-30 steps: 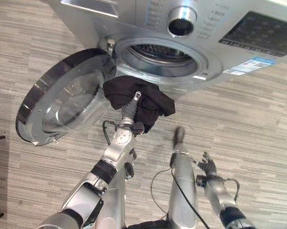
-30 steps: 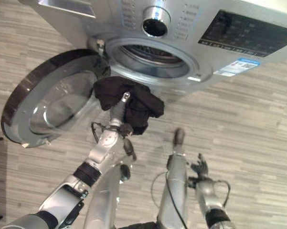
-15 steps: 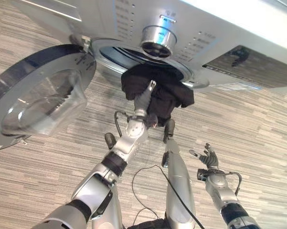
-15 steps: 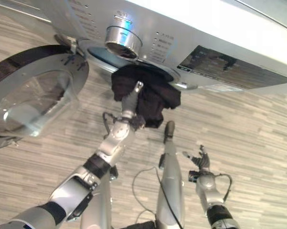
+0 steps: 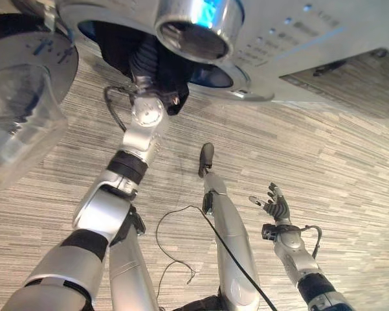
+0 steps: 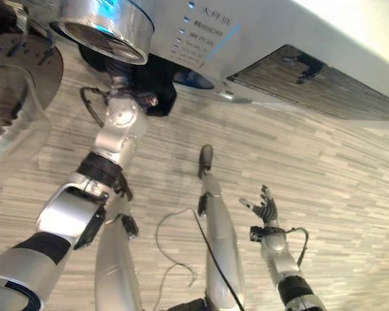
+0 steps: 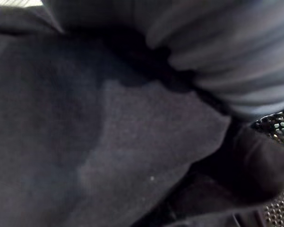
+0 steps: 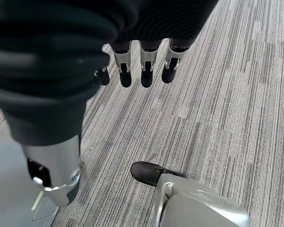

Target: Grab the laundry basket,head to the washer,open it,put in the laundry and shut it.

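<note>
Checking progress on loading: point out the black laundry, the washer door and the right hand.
black laundry (image 6: 156,97), right eye view, fold hanging out of the drum opening.
washer door (image 5: 16,110), left eye view, its glass window.
right hand (image 5: 276,206), left eye view, its palm.

Black laundry (image 5: 116,48), a silver washer (image 5: 323,39) with a chrome dial (image 5: 194,26), grey-streaked floor (image 5: 349,168).

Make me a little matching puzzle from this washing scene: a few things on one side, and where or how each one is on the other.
1. black laundry
2. washer door
3. right hand
4. left hand

A. swung wide open
B. held over the floor, fingers spread, holding nothing
C. at the mouth of the drum
D. reaching into the washer opening, fingers hidden by cloth

Pairs: 1-C, 2-A, 3-B, 4-D
</note>
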